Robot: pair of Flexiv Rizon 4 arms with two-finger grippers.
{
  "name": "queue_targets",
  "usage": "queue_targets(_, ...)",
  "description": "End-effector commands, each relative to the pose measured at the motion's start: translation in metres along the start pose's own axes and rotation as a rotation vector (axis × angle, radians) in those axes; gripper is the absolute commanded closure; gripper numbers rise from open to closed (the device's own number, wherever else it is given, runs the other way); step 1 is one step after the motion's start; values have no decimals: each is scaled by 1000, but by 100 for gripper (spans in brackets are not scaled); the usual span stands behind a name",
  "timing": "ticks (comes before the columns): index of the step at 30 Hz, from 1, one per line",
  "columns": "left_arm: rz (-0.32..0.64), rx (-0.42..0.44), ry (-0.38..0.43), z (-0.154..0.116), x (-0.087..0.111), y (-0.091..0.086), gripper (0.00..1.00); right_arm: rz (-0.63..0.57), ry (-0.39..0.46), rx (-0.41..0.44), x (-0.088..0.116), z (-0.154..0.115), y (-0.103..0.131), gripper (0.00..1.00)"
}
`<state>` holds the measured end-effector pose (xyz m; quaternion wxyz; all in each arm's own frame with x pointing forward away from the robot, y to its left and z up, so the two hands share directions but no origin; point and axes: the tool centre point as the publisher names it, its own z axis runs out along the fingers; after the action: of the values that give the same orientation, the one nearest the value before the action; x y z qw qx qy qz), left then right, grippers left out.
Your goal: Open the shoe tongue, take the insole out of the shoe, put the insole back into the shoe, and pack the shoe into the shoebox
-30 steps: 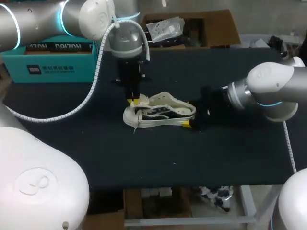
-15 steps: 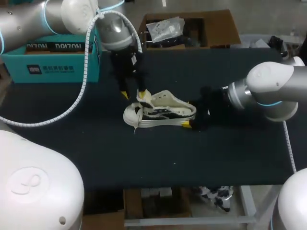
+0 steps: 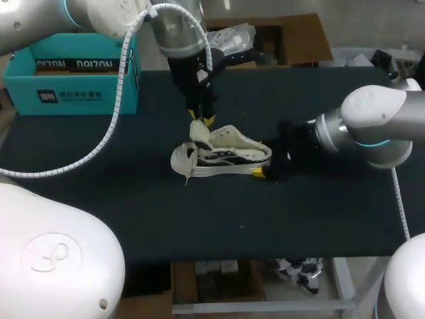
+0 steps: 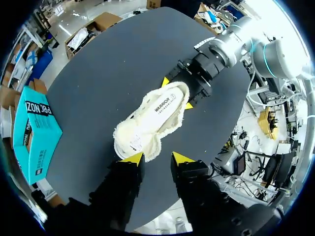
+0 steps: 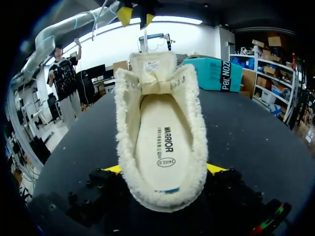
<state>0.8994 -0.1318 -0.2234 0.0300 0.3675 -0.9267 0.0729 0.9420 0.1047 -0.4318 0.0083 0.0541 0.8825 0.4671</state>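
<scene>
A cream fleece-lined shoe [image 3: 226,156] lies on its sole mid-table, toe to the left. Its tongue [image 3: 200,133] stands raised at the toe end. The white insole [image 5: 160,147] lies inside the shoe [image 5: 162,196]. My left gripper [image 3: 202,119] hangs just above the tongue, open, nothing between its fingers; in its own view the gripper [image 4: 156,158] sits just short of the shoe's toe [image 4: 130,142]. My right gripper [image 5: 165,169] clasps the heel from both sides, yellow tips against the fleece. The teal shoebox [image 3: 73,76] stands at the back left.
The left arm's white spiral cable [image 3: 119,113] hangs over the table's left part between shoebox and shoe. The black tabletop [image 3: 219,219] runs from the shoe to the front edge.
My left gripper, shut at the tongue a second ago, opened, swung away left, then came back right and higher over the tongue, narrower now. The tongue stands more upright. The right arm kept still.
</scene>
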Motion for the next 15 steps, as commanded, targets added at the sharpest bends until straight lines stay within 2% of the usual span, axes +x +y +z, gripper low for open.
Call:
queue_targets(1,680,-213,153,-2,-4,-9,100,-1,1,-6,-1,3,-7,100)
queue_targets(10,680,-213,153,-2,-4,-9,100,-1,1,-6,-1,3,-7,100)
queue_targets(12,681,-222,131,9,-6,-14,100,-1,1,-6,-1,3,-7,100)
queue_targets(15,670,-191,155,29,-10,-17,100,-1,1,-6,-1,3,-7,100)
